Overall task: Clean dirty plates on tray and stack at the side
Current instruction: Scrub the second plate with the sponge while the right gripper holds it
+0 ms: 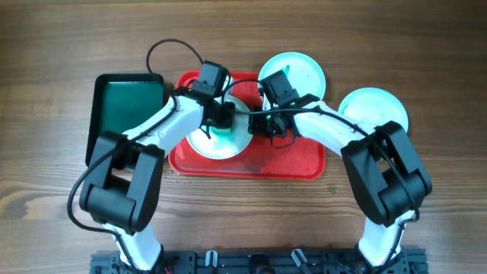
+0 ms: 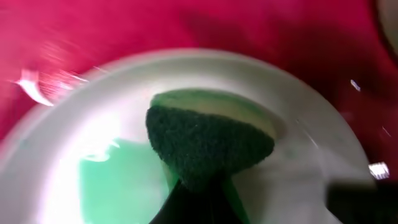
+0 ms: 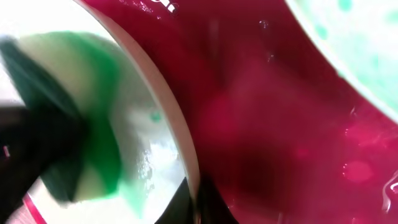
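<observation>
Over the wood-grain table [image 1: 46,91], I'm watching my left gripper [image 2: 200,202] clamping a coarse green sponge [image 2: 208,143] on a glossy round plate [image 2: 311,143]. My right gripper [image 3: 191,208] is pinching the plate's rim above the smooth red tray [image 3: 267,124].

Red tray [image 1: 297,164] sits mid-table with one dirty plate [image 1: 221,144] on its left half; left gripper [image 1: 224,118] and right gripper [image 1: 262,123] meet over that plate. Second plate [image 1: 304,72] overlaps the tray's far right rim. Third plate [image 1: 373,106] lies on the table right of the tray, and a dark green tray [image 1: 125,106] lies left of it.
</observation>
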`<state>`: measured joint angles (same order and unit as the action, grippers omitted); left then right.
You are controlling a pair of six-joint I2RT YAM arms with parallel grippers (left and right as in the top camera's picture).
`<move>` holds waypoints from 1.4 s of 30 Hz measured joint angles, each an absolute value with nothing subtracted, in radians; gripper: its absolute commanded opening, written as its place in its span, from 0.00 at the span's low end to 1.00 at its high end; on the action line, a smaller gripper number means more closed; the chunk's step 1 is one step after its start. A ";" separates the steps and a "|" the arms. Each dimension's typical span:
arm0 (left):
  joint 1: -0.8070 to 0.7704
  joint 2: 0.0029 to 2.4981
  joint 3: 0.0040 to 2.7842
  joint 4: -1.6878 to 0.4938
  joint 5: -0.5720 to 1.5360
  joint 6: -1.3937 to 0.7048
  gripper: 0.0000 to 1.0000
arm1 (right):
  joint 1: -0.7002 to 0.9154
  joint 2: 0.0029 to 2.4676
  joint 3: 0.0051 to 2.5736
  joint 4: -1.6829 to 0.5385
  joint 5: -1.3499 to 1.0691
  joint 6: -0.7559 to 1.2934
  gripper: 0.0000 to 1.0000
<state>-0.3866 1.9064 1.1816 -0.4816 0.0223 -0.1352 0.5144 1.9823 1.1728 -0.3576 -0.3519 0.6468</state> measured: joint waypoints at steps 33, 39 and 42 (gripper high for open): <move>-0.384 1.914 1.193 -0.562 -0.088 -0.156 0.04 | 0.521 1.986 1.173 -0.358 -0.383 0.642 0.04; -0.319 1.911 1.200 -0.631 0.037 -0.121 0.04 | 0.522 1.987 1.173 -0.358 -0.392 0.634 0.04; -0.295 1.911 1.199 -0.649 0.222 0.012 0.04 | 0.522 1.987 1.173 -0.359 -0.392 0.631 0.04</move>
